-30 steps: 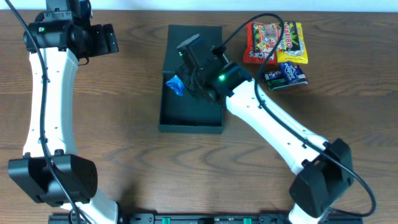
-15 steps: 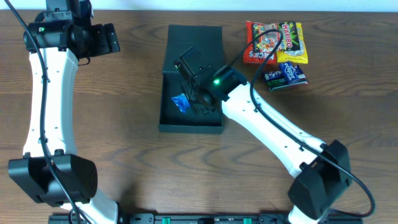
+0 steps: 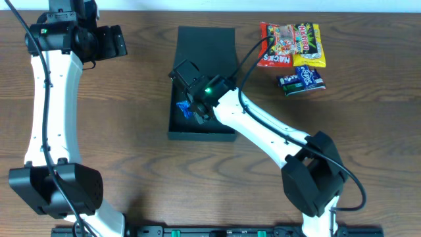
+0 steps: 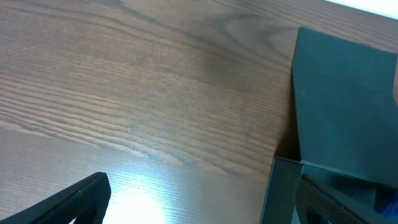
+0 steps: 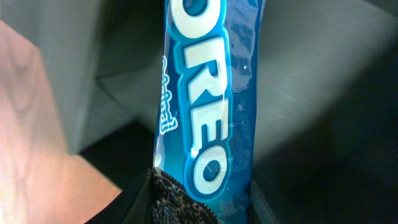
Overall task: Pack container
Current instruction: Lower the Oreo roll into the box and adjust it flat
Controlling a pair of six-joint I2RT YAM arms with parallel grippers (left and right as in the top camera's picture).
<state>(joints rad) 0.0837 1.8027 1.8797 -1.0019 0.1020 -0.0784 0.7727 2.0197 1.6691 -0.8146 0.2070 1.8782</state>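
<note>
Your right gripper point(image 3: 189, 104) is down inside the box point(image 3: 200, 135), over on its 9 o'clock side, jaws pinched partway in on a blue Oreo packet point(image 5: 208, 93). From the wrist view the packet runs straight up out of the grip, with the box's dark walls around it. The box sits a bit toward 12 o'clock from the middle of the table point(image 3: 131, 164), and its flap lid point(image 3: 207, 46) is folded open toward 12. Your left gripper point(image 3: 113, 42) hangs over bare wood out at 10 o'clock, jaws spread wide and holding nothing, well apart from the box. At 1 o'clock there's a red candy bag point(image 3: 276, 45) with a yellow bag point(image 3: 308, 45) touching it, and a small dark blue packet point(image 3: 301, 79) at their 6 o'clock.
</note>
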